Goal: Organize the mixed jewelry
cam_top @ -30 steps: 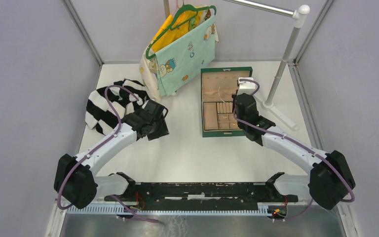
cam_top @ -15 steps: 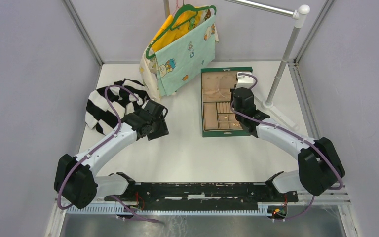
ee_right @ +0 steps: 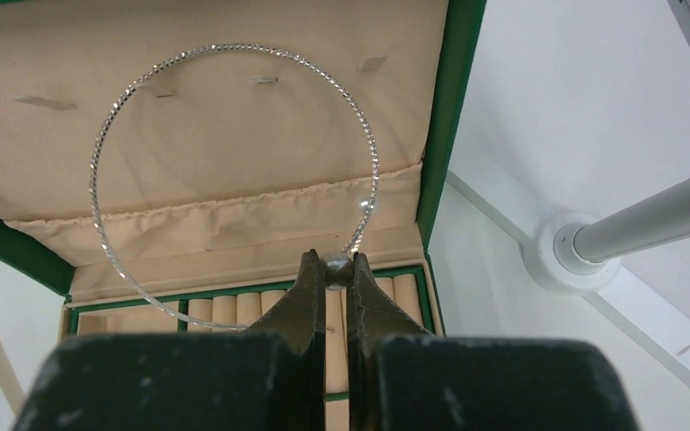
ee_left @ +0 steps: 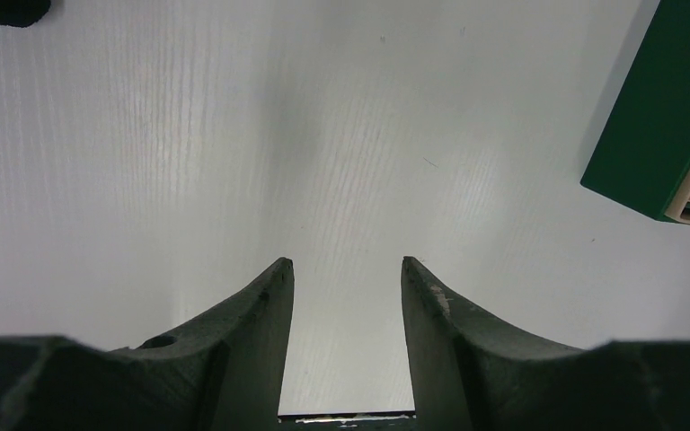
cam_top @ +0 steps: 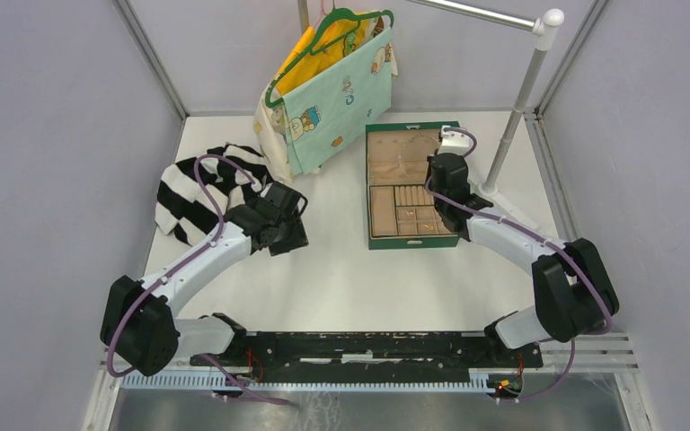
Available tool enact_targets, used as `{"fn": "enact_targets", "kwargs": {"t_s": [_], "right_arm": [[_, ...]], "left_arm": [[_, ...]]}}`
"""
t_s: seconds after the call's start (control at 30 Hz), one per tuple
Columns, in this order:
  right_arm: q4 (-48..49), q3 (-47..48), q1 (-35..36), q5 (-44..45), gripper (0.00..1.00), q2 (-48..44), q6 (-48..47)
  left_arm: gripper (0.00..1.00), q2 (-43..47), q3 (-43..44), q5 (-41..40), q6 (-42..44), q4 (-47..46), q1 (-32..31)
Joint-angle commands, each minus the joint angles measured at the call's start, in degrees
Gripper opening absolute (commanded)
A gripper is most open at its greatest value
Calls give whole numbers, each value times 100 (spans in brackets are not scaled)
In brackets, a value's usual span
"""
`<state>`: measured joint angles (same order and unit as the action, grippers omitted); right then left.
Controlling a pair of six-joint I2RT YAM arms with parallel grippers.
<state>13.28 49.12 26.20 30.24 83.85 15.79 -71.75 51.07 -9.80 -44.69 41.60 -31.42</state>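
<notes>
The right pincer (ee_right: pixel 331 269) hides where it clenches the thin, sparkling silver chain (ee_right: pixel 234 46), a round loop over the green box (ee_right: pixel 440 117); the left pincer (ee_left: pixel 346 269) gapes, released.

left claw (ee_left: pixel 346 262) parted | right claw (ee_right: pixel 334 260) pinched tight, arm outstretched

The thin pale chain (ee_right: pixel 243 45), silvery and finely beaded, forms one wide round loop in front of the green box's (ee_right: pixel 449 90) tan lid lining, pinched at a small bead by the right end effector (ee_right: pixel 332 262)
</notes>
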Motion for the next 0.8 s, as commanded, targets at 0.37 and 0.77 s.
{"fn": "enact_targets", "kwargs": {"t_s": [0.37, 0.77], "right_arm": [[227, -294, -142, -623, 35, -613, 13], [-157, 375, -144, -988, 42, -968, -426]], "left_arm": [[53, -169, 369, 30, 124, -175, -238], [54, -52, 421, -258, -42, -239, -510]]}}
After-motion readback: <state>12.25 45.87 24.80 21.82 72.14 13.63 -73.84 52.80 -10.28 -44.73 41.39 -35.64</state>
